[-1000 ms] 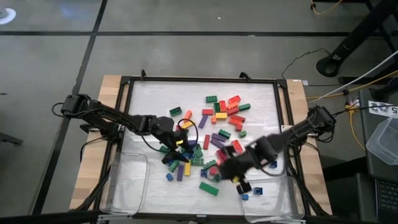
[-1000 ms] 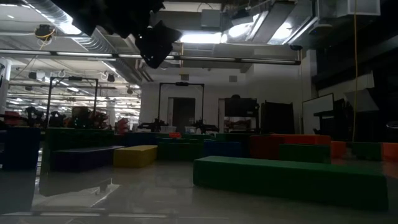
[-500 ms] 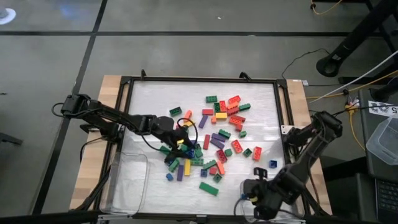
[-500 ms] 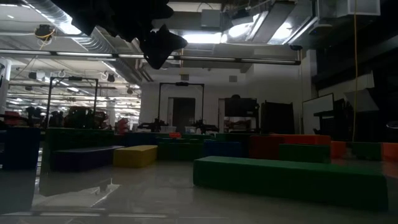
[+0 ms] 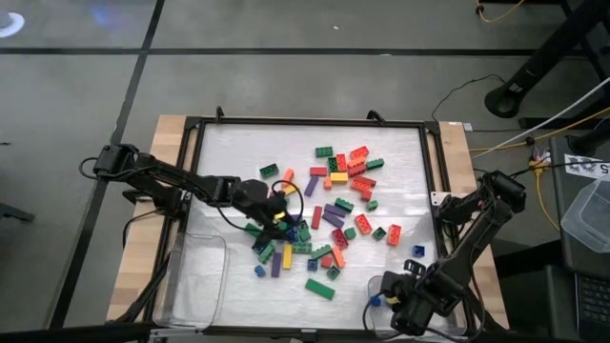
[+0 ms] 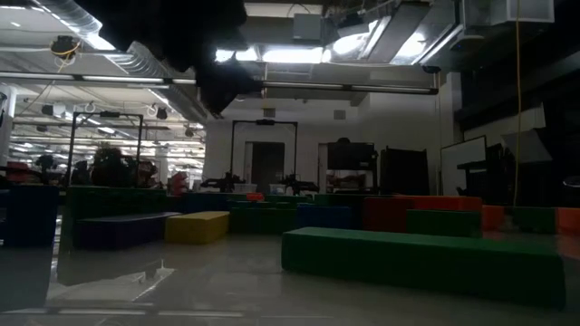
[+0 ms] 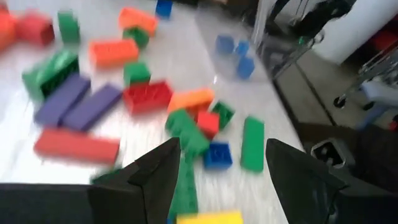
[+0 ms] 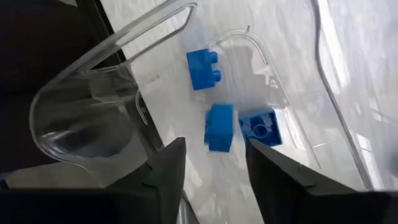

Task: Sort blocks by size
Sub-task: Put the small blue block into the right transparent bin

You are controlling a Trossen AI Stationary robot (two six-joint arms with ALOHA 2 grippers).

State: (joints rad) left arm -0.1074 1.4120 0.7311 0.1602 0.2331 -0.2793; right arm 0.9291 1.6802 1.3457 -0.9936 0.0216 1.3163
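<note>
You are working two arms over a white mat (image 5: 238,143) strewn with the blocks (image 5: 324,214), and the layout is telling its own story: the mixed heap of long and square bricks is sitting in the middle of the mat, while clear trays are waiting at the near edge to take each size. The right tray (image 8: 93,93) is already holding three small blue blocks (image 8: 221,127), which suggests you are keeping that corner for the little square ones; another small blue brick (image 5: 417,251) is lying loose near the mat's right edge. The left tray (image 5: 195,286) is standing at the near left corner, and nothing is lying in it.

Your right gripper (image 8: 208,158) is hanging over the right tray, its fingers standing apart with nothing between them; the middle blue block is showing in the gap but lying below them, apart from both pads, by the look of it just let go. Your left gripper (image 7: 214,165) is hovering over the left side of the heap, jaws spread wide and gripping nothing, with a green brick (image 7: 186,134) and a small blue one (image 7: 217,154) lying in line with the opening, likely the next candidates for a pick
</note>
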